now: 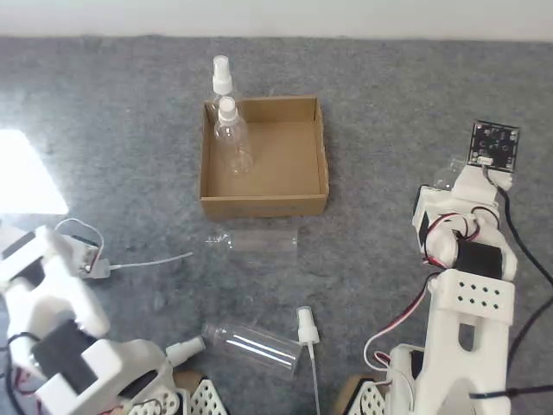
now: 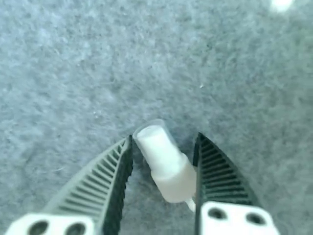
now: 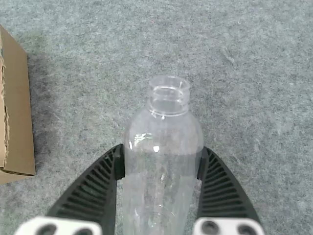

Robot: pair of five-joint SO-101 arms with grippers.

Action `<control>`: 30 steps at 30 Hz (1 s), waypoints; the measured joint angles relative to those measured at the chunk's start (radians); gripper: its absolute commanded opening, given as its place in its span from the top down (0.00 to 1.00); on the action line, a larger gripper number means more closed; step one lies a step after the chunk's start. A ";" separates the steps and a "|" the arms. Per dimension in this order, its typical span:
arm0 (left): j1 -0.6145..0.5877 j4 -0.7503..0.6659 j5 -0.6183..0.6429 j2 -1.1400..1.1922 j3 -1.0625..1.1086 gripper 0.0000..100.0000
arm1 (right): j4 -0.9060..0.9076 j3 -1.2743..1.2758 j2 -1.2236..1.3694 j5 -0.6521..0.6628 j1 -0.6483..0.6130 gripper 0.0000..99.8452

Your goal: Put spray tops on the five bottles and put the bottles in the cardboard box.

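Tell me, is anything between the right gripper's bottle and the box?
Nothing visible. The right gripper is shut on the bottle, and just grey mat lies between it and the box.

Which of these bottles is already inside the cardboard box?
The upright bottle with a spray top in the cardboard box's far left corner; its capped twin stands in the box too.

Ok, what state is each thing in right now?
Box: open.
Nearer bottle in box: capped.
Rear bottle in box: capped.
Right gripper: shut on uncapped bottle.
Left gripper: closing on spray top.
Middle bottle: lying, uncapped.
Front bottle: lying, sprayer at its neck.
Loose top: lying unattached.
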 measured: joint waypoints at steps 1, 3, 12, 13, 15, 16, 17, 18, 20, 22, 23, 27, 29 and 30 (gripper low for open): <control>0.000 0.000 0.000 0.000 0.000 0.86 | 0.000 0.000 0.000 0.000 0.000 0.92; 0.012 0.000 0.000 0.000 0.000 0.90 | 0.000 0.000 0.000 0.000 0.000 0.92; 0.012 -0.026 0.002 0.000 0.000 0.92 | 0.000 0.000 0.000 0.000 0.000 0.92; 0.012 -0.026 -0.003 0.000 0.000 0.92 | 0.000 0.000 0.000 0.000 0.000 0.92; 0.012 -0.026 -0.005 0.000 0.000 0.92 | 0.000 0.000 0.000 0.000 0.000 0.92; 0.012 -0.026 -0.003 0.000 0.000 0.92 | 0.000 0.000 0.000 0.000 0.000 0.92; 0.012 -0.026 -0.003 0.000 0.000 0.92 | 0.000 0.000 0.000 0.000 0.000 0.92; 0.012 -0.026 -0.003 0.000 0.000 0.92 | 0.000 0.000 0.000 0.000 -0.002 0.92; 0.012 -0.026 -0.003 0.000 0.000 0.92 | 0.000 0.000 0.000 0.000 -0.011 0.92; 0.012 -0.026 -0.003 0.000 0.000 0.92 | 0.000 0.000 0.000 0.000 -0.026 0.92; 0.012 -0.026 -0.003 0.000 0.000 0.92 | 0.000 0.002 0.000 0.000 -0.031 0.92; 0.012 -0.026 -0.003 0.000 0.000 0.92 | 0.000 0.020 -0.002 0.000 -0.043 0.92; 0.012 -0.026 -0.005 0.000 0.000 0.91 | 0.000 0.021 -0.003 0.000 -0.061 0.92; 0.015 -0.026 -0.006 0.000 0.000 0.90 | 0.000 0.021 -0.003 0.000 -0.064 0.92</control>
